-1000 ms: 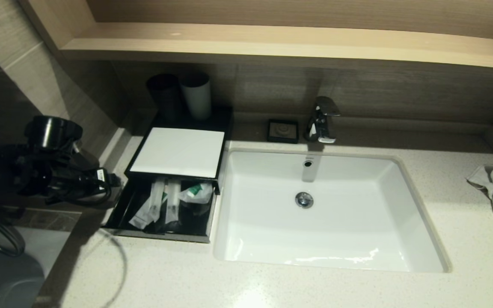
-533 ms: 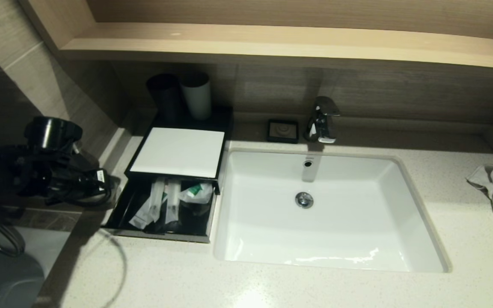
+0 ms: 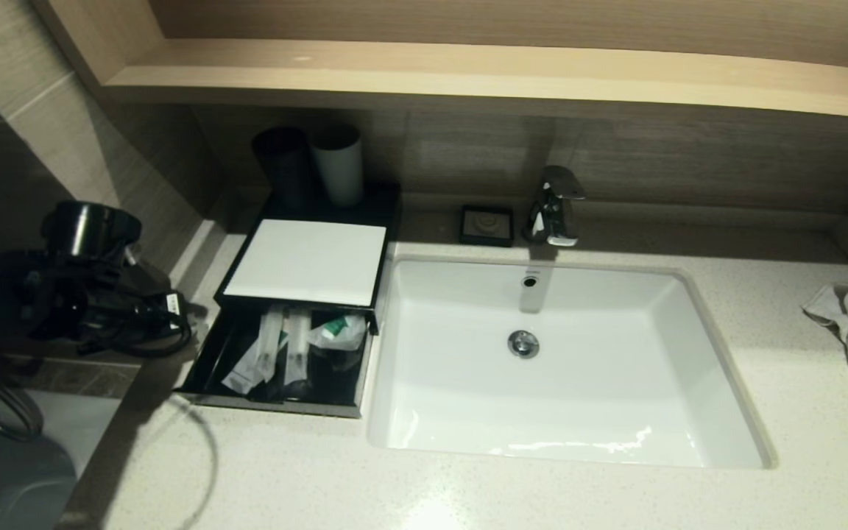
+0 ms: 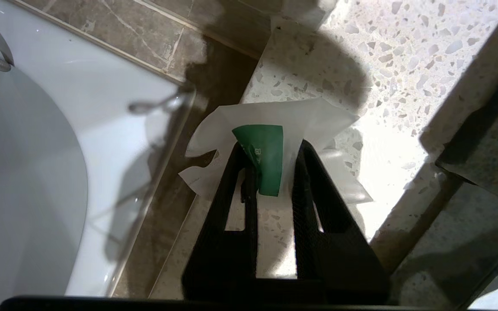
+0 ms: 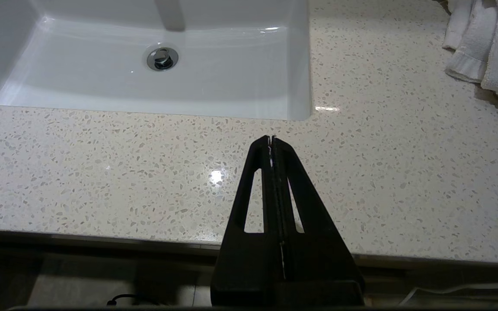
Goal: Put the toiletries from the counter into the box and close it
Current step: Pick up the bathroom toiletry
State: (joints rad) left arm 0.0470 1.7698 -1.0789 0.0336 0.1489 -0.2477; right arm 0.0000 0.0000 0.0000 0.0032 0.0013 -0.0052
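Between the left pincer's (image 4: pixel 270 151) fingers sits a green-labelled sachet (image 4: pixel 270 129).

My left hand (image 4: pixel 275 149) has drawn its fingers in. From the head view, the dark tip that stuck out toward the box (image 3: pixel 305 262) a second ago has pulled back out of sight. The fingers now pinch a green-labelled sachet (image 4: pixel 275 115) at the bench (image 4: pixel 361 56) edge.
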